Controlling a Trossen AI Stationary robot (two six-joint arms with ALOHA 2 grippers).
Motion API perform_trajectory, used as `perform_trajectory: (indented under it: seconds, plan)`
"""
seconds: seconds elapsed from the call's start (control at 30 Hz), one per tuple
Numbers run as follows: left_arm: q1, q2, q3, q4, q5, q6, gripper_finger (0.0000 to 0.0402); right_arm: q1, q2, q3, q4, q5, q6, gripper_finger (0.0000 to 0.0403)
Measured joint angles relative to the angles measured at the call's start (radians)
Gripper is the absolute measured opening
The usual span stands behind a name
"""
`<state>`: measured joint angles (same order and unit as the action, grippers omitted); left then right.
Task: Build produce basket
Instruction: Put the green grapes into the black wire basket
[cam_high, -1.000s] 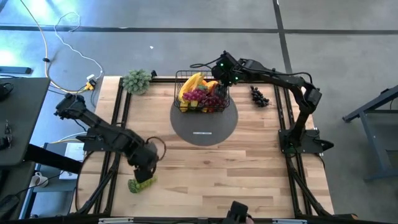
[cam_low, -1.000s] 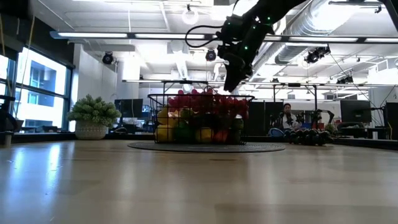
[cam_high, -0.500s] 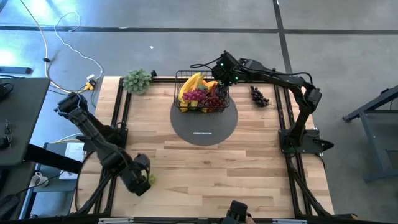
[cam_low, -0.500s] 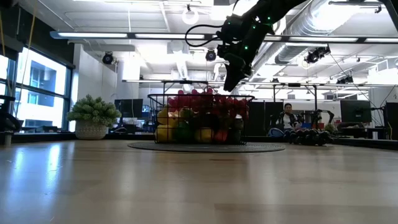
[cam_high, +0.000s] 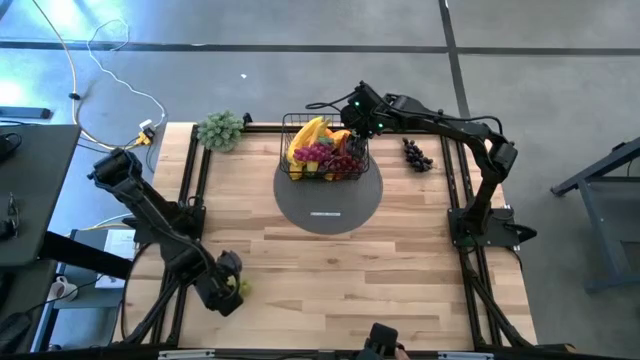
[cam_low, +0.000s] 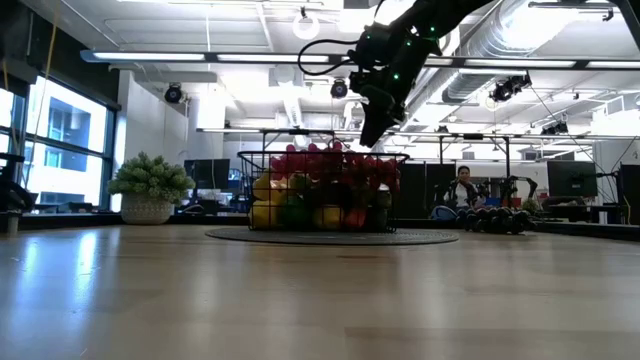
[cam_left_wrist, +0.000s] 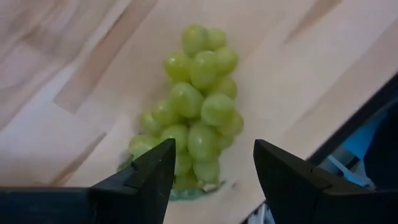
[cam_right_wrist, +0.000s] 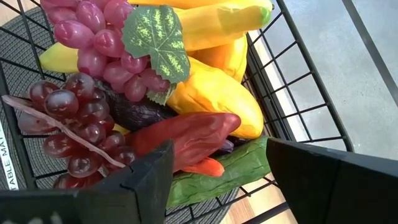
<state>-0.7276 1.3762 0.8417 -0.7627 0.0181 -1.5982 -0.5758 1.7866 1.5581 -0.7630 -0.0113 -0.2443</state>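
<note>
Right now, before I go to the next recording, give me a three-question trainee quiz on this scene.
1. True or false: the green grapes lie in the basket.
2. Which tool hangs over the basket? A) left B) right
3. Fill in: the basket stands on a round grey ____.

Key:
1. False. They lie on the table near its front left corner, under the open left tool.
2. B. The right tool is open above the basket's right rim.
3. mat.
</note>
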Motion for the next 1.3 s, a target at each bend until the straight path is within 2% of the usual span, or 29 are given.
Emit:
perform_trajectory:
  seconds: [0.37,0.67,0.8,1.07,1.3]
  plan:
    - [0.038,0.047,-0.085,0.167,0.014,0.072,0.0207,0.000,0.000,0.000,-0.003,0.000,0.000,0.0238]
    - [0.071,0.155,-0.085,0.179,0.111,0.124,0.0202,0.000,0.000,0.000,-0.003,0.000,0.001,0.0238]
    - [0.087,0.161,-0.085,0.180,0.123,0.137,0.0163,0.000,0.000,0.000,-0.002,0.000,0.001,0.0238]
    - [0.107,0.138,-0.086,0.192,0.121,0.171,0.0029,0.000,0.000,0.000,-0.002,0.000,0.001,0.0238]
    - [0.164,0.068,-0.087,0.195,0.082,0.188,0.0023,-0.014,-0.008,0.000,-0.001,0.000,0.001,0.0238]
